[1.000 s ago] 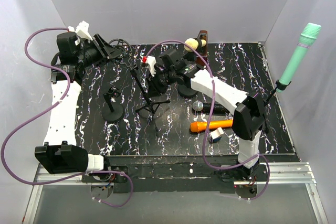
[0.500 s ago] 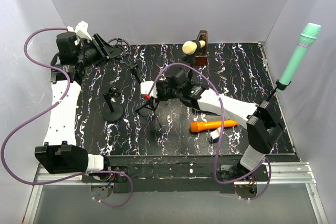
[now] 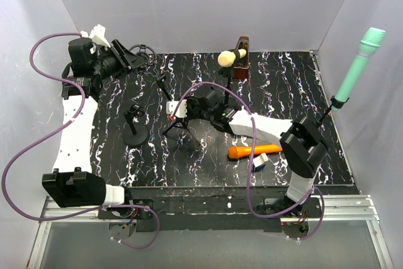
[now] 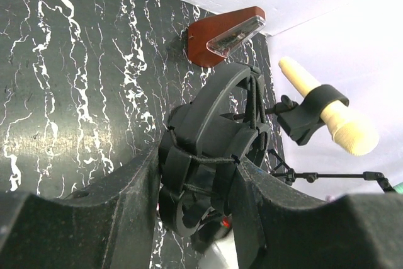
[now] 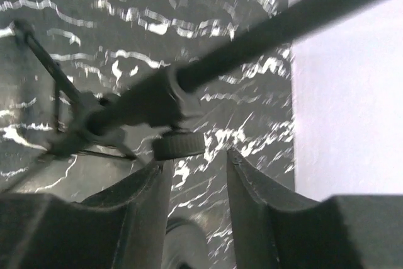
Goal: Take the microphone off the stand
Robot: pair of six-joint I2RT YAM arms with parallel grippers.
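Observation:
A cream microphone (image 3: 227, 57) sits in a black clip on a stand at the back centre; it also shows in the left wrist view (image 4: 340, 121). A green microphone (image 3: 359, 67) stands clipped on a stand at the far right. My left gripper (image 3: 129, 55) is at the back left, shut on a black shock mount (image 4: 214, 130), as the left wrist view (image 4: 200, 155) shows. My right gripper (image 3: 179, 110) is open and empty (image 5: 198, 159) beside the black tripod stand (image 3: 179, 124), just below its pole and knob (image 5: 178, 144).
An orange microphone (image 3: 254, 150) and a small white object (image 3: 259, 160) lie at the front right. A short stand on a round base (image 3: 134, 131) is left of the tripod. A brown wedge holder (image 3: 242, 51) stands at the back wall.
My right gripper has moved down a little and turned at the tripod stand, and its arm now lies low over the table. The left arm has not moved.

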